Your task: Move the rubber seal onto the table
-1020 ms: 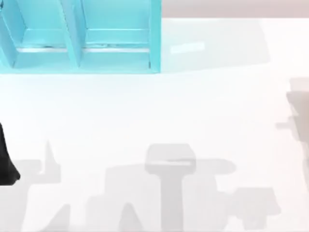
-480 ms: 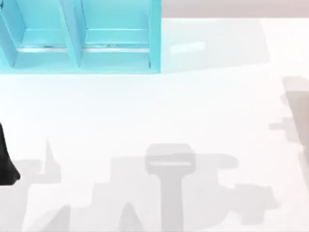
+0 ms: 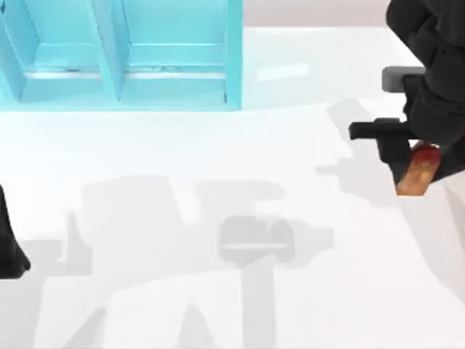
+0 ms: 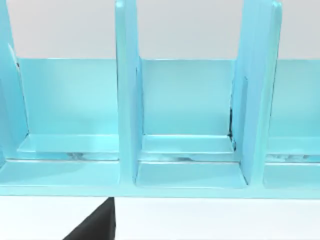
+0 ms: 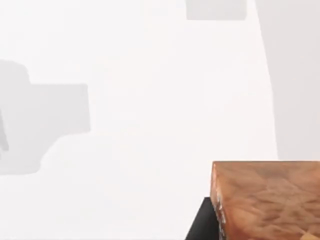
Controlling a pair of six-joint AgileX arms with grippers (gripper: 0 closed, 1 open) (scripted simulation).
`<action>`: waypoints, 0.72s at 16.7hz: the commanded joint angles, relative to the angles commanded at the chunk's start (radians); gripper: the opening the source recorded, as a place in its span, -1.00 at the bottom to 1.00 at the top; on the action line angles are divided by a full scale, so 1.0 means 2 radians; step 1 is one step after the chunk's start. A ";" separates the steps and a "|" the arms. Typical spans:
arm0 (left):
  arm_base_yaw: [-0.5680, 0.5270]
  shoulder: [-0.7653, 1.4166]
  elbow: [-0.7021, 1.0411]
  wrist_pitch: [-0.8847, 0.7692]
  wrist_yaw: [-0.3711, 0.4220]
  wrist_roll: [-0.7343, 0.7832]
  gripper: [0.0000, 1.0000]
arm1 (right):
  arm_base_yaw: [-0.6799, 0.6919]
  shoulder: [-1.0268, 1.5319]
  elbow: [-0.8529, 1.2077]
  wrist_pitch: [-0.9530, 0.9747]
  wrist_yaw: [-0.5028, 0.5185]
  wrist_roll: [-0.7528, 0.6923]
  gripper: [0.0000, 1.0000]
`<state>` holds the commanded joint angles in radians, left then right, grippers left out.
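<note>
The rubber seal (image 3: 415, 178), a glossy lump red at one end and orange at the other, hangs over the right side of the white table (image 3: 218, 160). My right gripper (image 3: 421, 166) is shut on it, and its black arm reaches in from the far right corner. The right wrist view has the seal (image 5: 270, 200) close up, a black finger (image 5: 202, 222) beside it and the table (image 5: 140, 115) below. My left arm (image 3: 7, 240) is parked at the left edge.
A turquoise shelf unit (image 3: 123, 58) with open compartments stands at the back left, and the left wrist view faces into the shelf unit (image 4: 190, 125). Grey shadows of the arms lie across the table's front and middle.
My right arm has come into view from the right with the rubber seal in its gripper. The shadows on the table have shifted. The left arm has not moved.
</note>
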<state>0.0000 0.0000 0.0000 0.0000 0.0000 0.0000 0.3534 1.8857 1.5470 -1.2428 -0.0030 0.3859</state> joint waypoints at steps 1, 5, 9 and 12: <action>0.000 0.000 0.000 0.000 0.000 0.000 1.00 | 0.033 0.029 0.014 0.015 0.000 0.032 -1.00; 0.000 0.000 0.000 0.000 0.000 0.000 1.00 | 0.112 0.102 0.046 0.062 0.003 0.109 -1.00; 0.000 0.000 0.000 0.000 0.000 0.000 1.00 | 0.121 0.109 0.047 0.067 0.004 0.117 -1.00; 0.000 0.000 0.000 0.000 0.000 0.000 1.00 | 0.119 0.110 0.041 0.074 0.002 0.118 -1.00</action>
<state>0.0000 0.0000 0.0000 0.0000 0.0000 0.0000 0.5920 2.1066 1.6288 -1.0941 0.0019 0.6215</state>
